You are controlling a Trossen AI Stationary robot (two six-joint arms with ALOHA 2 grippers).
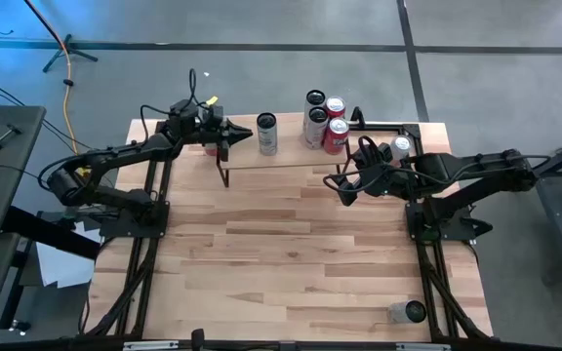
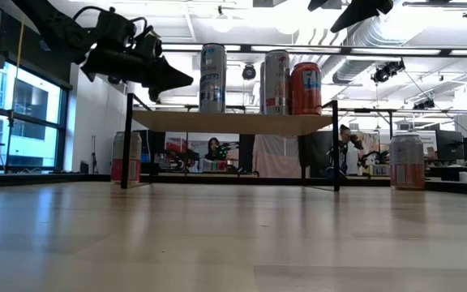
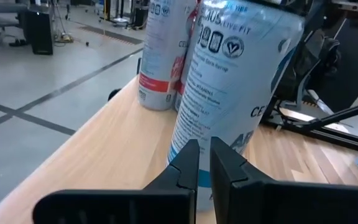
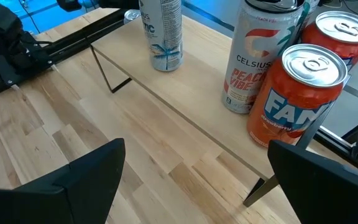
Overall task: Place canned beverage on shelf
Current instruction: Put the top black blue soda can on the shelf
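Five cans [image 2: 276, 82] stand on the shelf [image 2: 233, 122]; left gripper [image 2: 186, 79] hovers beside them.

Grey floor [image 1: 261, 24] stretching around light wood desk [image 1: 291, 263], dark seam lines crossing it. Yellow cable [image 1: 67, 93] trailing over floor beside tripod foot. Tall windows [image 2: 23, 122] letting in daylight along one side. White ceiling with silver duct [image 2: 379, 32] running overhead, strip lights glowing. Person [image 2: 344, 154] sitting far back among workstations.

Light wood shelf [image 4: 185, 112], orange-red can [image 4: 297, 99] (blue lettering) — silver can [image 4: 165, 31], black fingers [image 3: 194, 168].
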